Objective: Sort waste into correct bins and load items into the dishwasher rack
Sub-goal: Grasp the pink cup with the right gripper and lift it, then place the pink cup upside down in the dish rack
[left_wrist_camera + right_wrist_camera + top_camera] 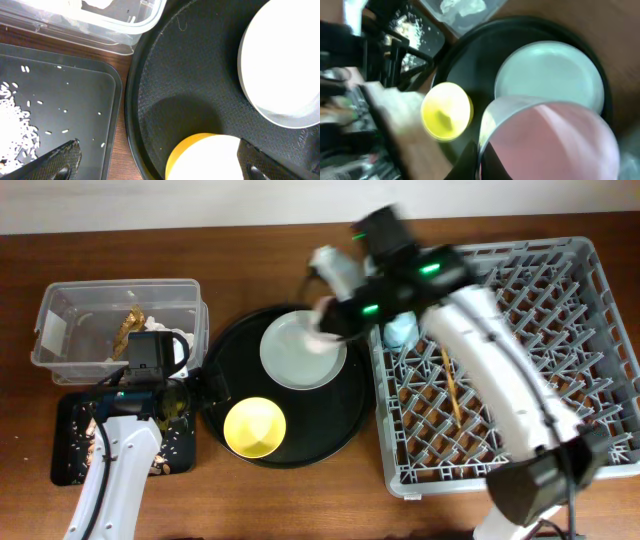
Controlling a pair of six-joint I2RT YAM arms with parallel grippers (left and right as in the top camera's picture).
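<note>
Pink cup (555,140) gripped in right end effector (325,320), over grey plate (547,70).

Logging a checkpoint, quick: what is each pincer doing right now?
Left pincer: open, holding nothing.
Right pincer: appears closed on the pink cup.

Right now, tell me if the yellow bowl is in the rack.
Out. The yellow bowl sits upright on the round black tray, outside the dishwasher rack.

Dark reddish-brown wooden table (240,250), visible grain; pale off-white strip (150,205) along far edge; even light.
</note>
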